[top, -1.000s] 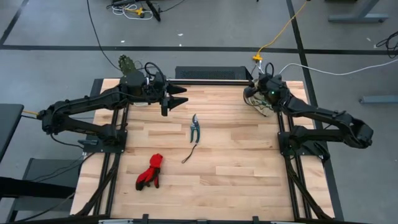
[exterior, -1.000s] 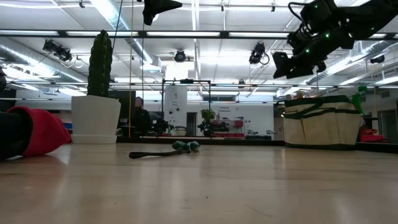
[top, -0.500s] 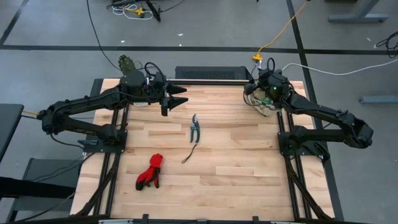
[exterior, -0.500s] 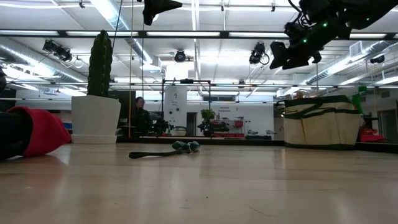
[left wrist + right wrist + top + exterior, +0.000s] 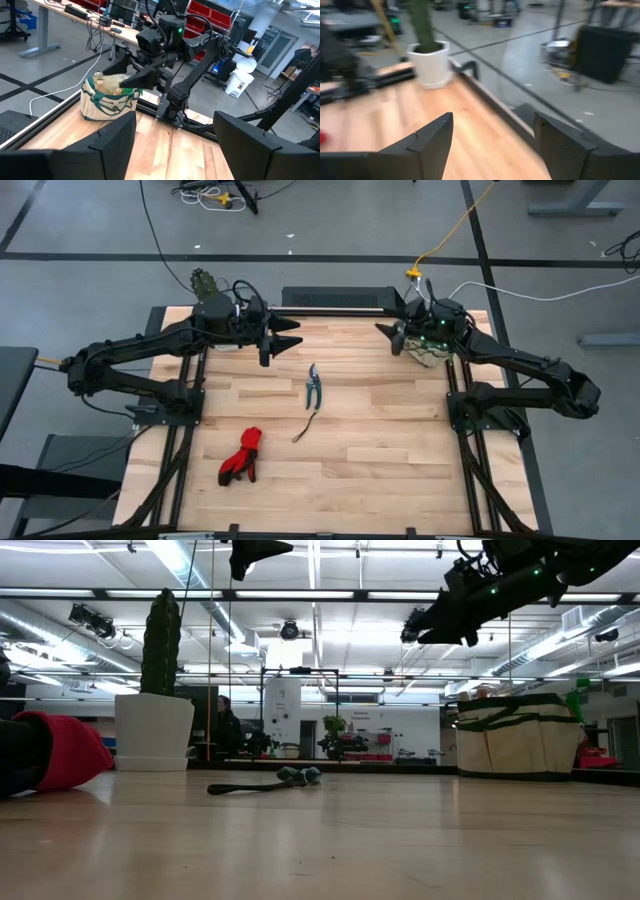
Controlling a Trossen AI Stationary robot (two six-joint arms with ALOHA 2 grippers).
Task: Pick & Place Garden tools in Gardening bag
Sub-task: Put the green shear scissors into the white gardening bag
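Two tools left on surface (image 5: 380,440): shears (image 5: 313,387), gloves (image 5: 241,456) | bag (image 5: 428,350) far-right corner | right end effector (image 5: 392,338) open, seemingly empty; left end effector (image 5: 288,333) open | risk: right arm snagging bag's handles.

A grey floor (image 5: 330,225) crossed by dark lines fills the upper part of the high view, with cables (image 5: 215,194) strewn at upper left. In the low view, long ceiling lights (image 5: 185,565) run across the top over an open hall. The left wrist view shows red bins (image 5: 200,25) at top centre and a white bin (image 5: 240,80) at right.
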